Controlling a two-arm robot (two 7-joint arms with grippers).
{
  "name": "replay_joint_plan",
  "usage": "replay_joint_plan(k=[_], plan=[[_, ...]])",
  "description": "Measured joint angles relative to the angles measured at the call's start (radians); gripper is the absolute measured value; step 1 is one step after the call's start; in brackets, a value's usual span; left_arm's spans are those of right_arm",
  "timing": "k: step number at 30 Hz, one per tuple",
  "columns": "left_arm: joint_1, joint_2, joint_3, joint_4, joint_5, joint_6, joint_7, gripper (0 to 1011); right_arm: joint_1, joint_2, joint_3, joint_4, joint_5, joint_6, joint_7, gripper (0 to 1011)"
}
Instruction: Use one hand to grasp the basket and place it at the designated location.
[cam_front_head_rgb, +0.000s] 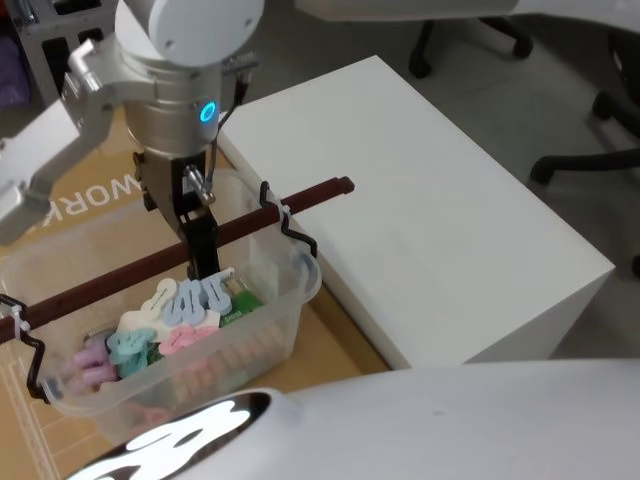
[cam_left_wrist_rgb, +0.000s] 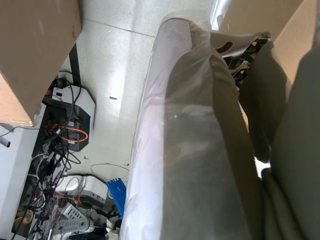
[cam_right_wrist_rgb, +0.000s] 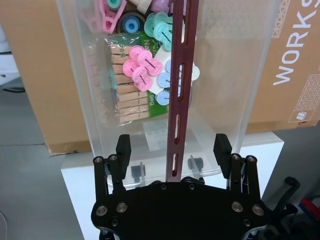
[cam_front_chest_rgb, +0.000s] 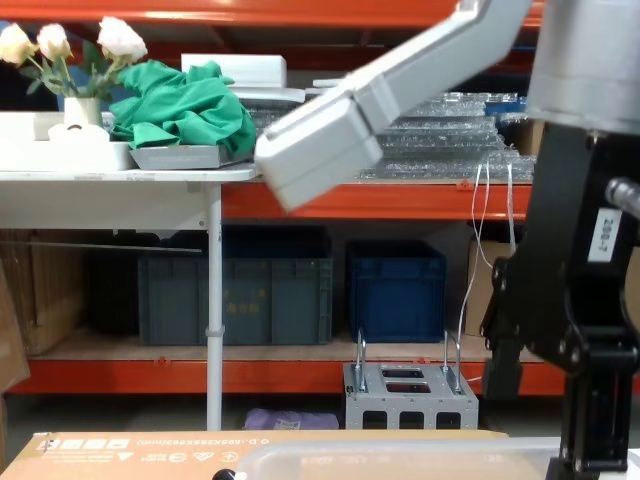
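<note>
The basket (cam_front_head_rgb: 285, 300) is a clear plastic tub holding pastel pegs, and it rests on a cardboard box. Its reddish-brown bar handle (cam_front_head_rgb: 110, 279) runs across the top, tied on with white zip ties. My right gripper (cam_front_head_rgb: 203, 262) hangs over the middle of the tub under a silver wrist with a blue ring light. In the right wrist view this gripper (cam_right_wrist_rgb: 172, 150) is open and its black fingers (cam_right_wrist_rgb: 123, 149) stand on either side of the handle (cam_right_wrist_rgb: 180, 100) without touching it. The chest view shows the same gripper (cam_front_chest_rgb: 590, 400) above the basket rim (cam_front_chest_rgb: 400, 452).
A white block-shaped table (cam_front_head_rgb: 430, 200) stands right beside the basket. The cardboard box (cam_front_head_rgb: 100, 195) carries printed letters. A white arm link (cam_front_chest_rgb: 350, 130) crosses the chest view. Shelving with dark blue crates (cam_front_chest_rgb: 395, 290) stands behind.
</note>
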Motion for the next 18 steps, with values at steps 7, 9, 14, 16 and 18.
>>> replay_joint_plan(k=[7,9,14,16,18], plan=[[0.000,0.000,0.000,0.000,0.000,0.000,0.000,0,0.050,0.027,0.032,-0.038,0.068,-0.005,0.025,1001],[0.000,0.000,0.000,0.000,0.000,0.000,0.000,0,0.063,0.030,0.038,-0.045,0.080,-0.004,0.030,1001],[0.000,0.000,0.000,0.000,0.000,0.000,0.000,0,0.077,0.033,0.044,-0.050,0.092,0.000,0.033,1001],[0.000,0.000,0.000,0.000,0.000,0.000,0.000,0,0.090,0.036,0.051,-0.053,0.103,0.001,0.039,1001],[0.000,0.000,0.000,0.000,0.000,0.000,0.000,0,0.100,0.038,0.057,-0.054,0.111,0.001,0.042,1001]])
